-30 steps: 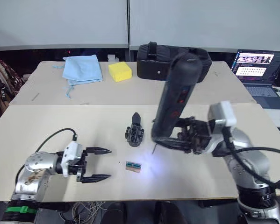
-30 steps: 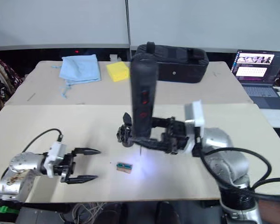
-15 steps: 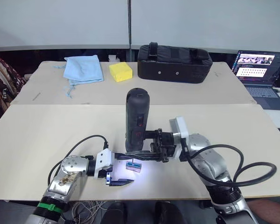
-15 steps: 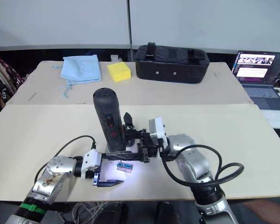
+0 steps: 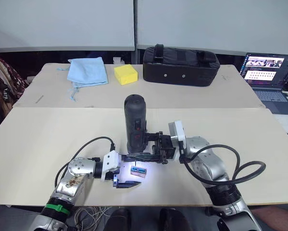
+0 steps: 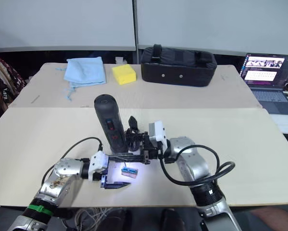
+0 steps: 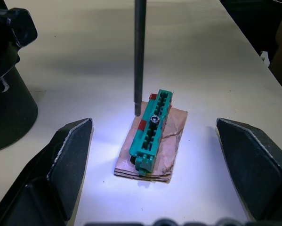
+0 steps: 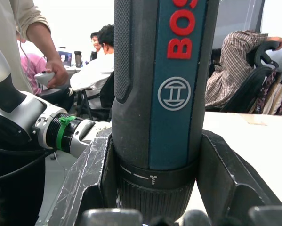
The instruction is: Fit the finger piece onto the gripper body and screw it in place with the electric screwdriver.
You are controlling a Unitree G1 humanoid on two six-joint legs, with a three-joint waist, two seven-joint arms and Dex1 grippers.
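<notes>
Screwdriver: our right gripper (image 5: 156, 153) is clenched around the electric screwdriver (image 5: 135, 124), holding it upright, bit down.
Bit: its thin metal bit (image 7: 139, 56) ends just above the table (image 5: 47, 130), right beside the small green-topped block (image 7: 151, 127) that carries a screw (image 7: 153, 120).
Left gripper: our left gripper (image 5: 126, 169) is released, its fingers (image 7: 68, 155) spread wide either side of the green-topped block without touching it.
Gripper body: the gripper body (image 6: 132, 136) stands just behind the screwdriver, mostly hidden by it.
Finger piece: the finger piece (image 6: 132, 121) rises as a pointed tip above the body; we cannot tell whether it is fully seated.
Step, as we judge it: collecting the screw on the bit.
Risk one: the bit sits beside the screw head, not over it, so pressing down could miss and shove the light block along the table.
Risk two: the tall tool is held low on its barrel, so a tilt could knock the gripper body behind it.
Risk three: closing our left gripper off-centre could twist the block.
</notes>
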